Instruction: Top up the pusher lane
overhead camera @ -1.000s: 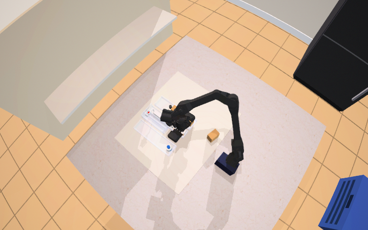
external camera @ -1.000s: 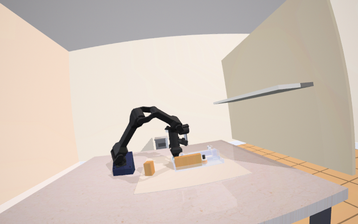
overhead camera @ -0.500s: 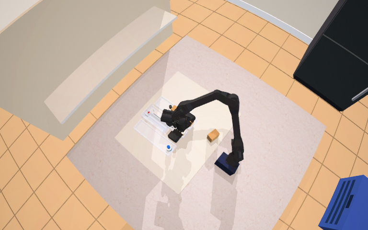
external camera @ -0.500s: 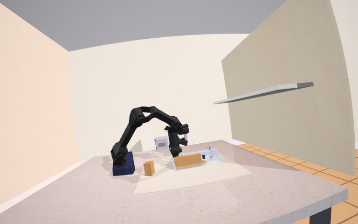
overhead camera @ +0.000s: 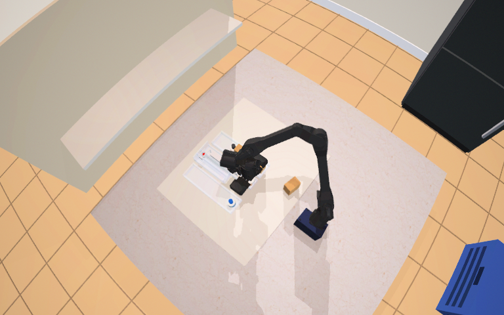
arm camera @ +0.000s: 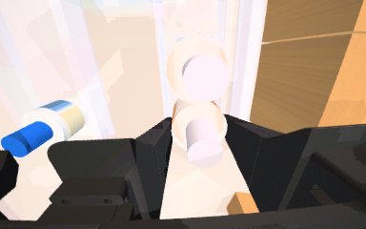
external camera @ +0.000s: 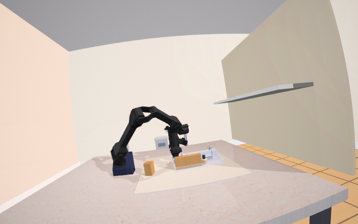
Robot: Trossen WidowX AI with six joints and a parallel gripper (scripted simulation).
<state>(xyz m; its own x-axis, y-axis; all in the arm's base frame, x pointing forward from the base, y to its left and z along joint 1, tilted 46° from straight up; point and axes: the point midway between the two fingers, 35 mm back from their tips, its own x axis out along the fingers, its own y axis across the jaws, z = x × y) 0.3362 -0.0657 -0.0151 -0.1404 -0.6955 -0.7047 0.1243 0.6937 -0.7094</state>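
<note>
You had the gripper (arm camera: 196, 143) pinching the white-lidded jar (arm camera: 199, 131), which stood upright in the lane, apparently touching the matching jar (arm camera: 200, 72) directly beyond it (blue-lidded jar (arm camera: 40, 129) lay leftward, apart).

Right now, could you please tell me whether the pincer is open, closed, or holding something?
Pincer: closed on the white-capped jar, which stands in the lane just in front of the matching jar.

The marble table (external camera: 237, 200) carries a cream mat (external camera: 184, 179) and the arm's blue base (external camera: 124, 164).
</note>
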